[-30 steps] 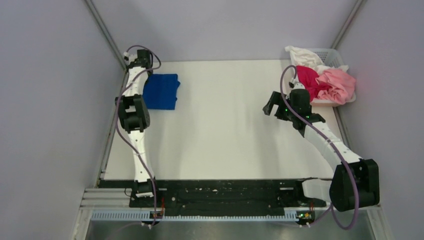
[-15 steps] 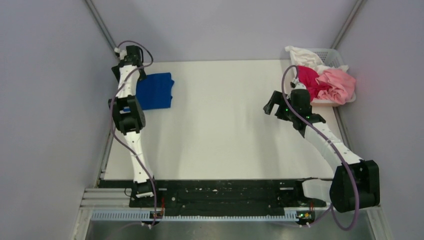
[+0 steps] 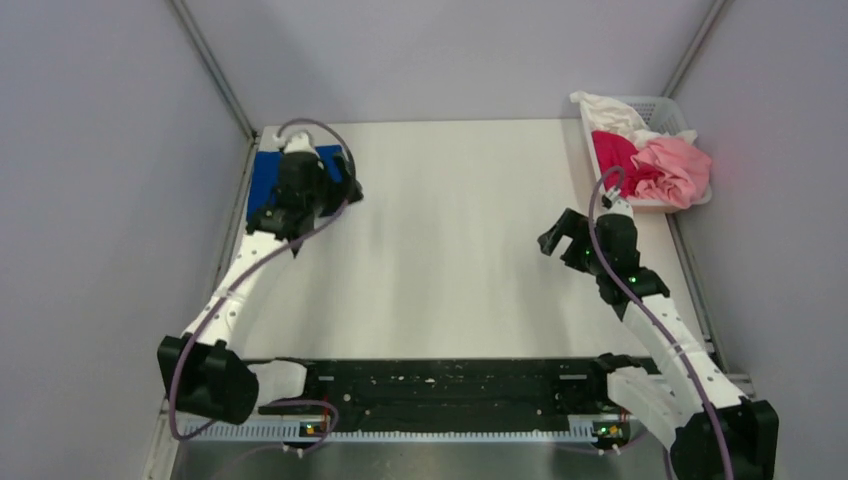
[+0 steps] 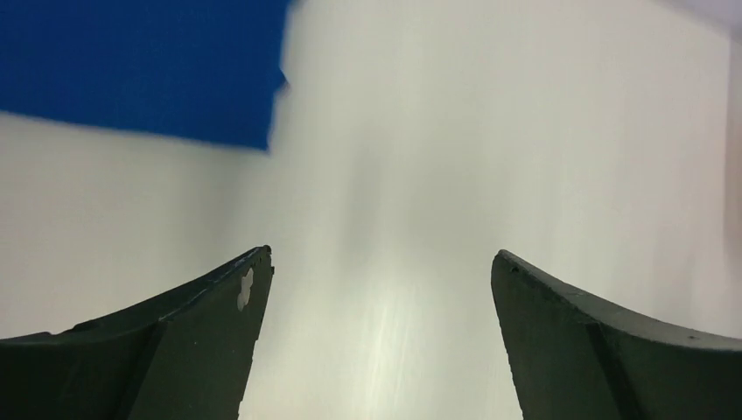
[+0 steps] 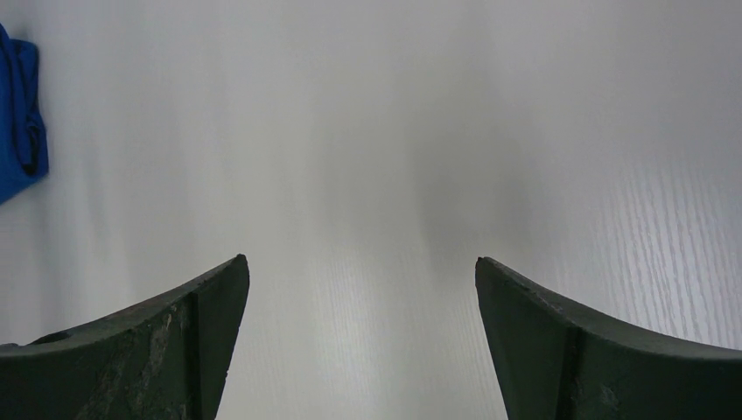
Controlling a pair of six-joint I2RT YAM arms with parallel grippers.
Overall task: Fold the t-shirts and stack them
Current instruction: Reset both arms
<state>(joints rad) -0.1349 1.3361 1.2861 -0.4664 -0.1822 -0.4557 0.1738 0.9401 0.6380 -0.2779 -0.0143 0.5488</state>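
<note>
- The black two-finger right gripper [image 5: 360, 260] had its scuffed jaws spread wide, with nothing between them.
- A white table [image 5: 394, 131] with a fine grain lay beneath.
- A royal blue cotton t-shirt [image 5: 17, 122] showed at the left edge, well apart from the jaws.

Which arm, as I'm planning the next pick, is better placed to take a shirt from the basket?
Right. The right gripper, open and empty, is nearer the basket holding the bunched t-shirts; the left gripper hovers by the blue t-shirt.

Blue tee [image 3: 262, 180], magenta tee [image 3: 615, 158], pale pink tee [image 3: 678, 165] & white tee [image 3: 603, 107] (basket [image 3: 668, 115]: white lattice).
</note>
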